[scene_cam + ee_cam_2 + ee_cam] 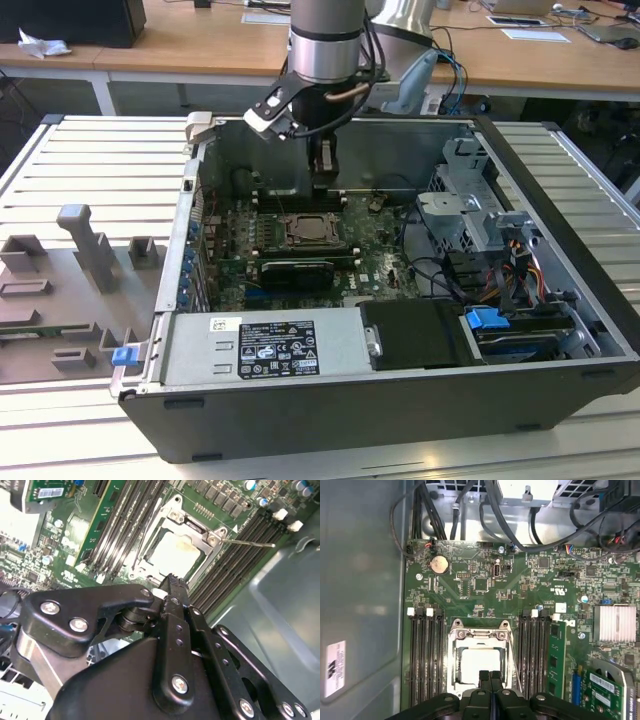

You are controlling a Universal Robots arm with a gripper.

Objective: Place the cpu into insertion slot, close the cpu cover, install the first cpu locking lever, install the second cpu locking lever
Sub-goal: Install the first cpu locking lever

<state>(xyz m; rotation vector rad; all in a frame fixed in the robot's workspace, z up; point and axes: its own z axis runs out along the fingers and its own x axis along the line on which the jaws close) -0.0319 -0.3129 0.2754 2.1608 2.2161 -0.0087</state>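
The cpu [480, 662] lies in the insertion slot [310, 230] on the green board, its pale top visible through the window of the cpu cover [454, 655]. The cover lies flat over it. In the second wrist view the cpu [175, 555] shows inside the cover [210, 555], and a thin metal locking lever [250, 543] sticks out sideways over the memory slots. My gripper [490, 674] hangs just above the socket's edge, shut with nothing between its fingers; it also shows from the side [172, 579] and from outside [322, 175].
Black memory slots [427, 650] flank the socket, one holding a green module [555, 655]. Cables [470, 510] run along the case wall. A power supply [260, 345] and drive cage [470, 200] stand inside the open computer case [400, 420]. Grey fixtures [90, 250] rest outside.
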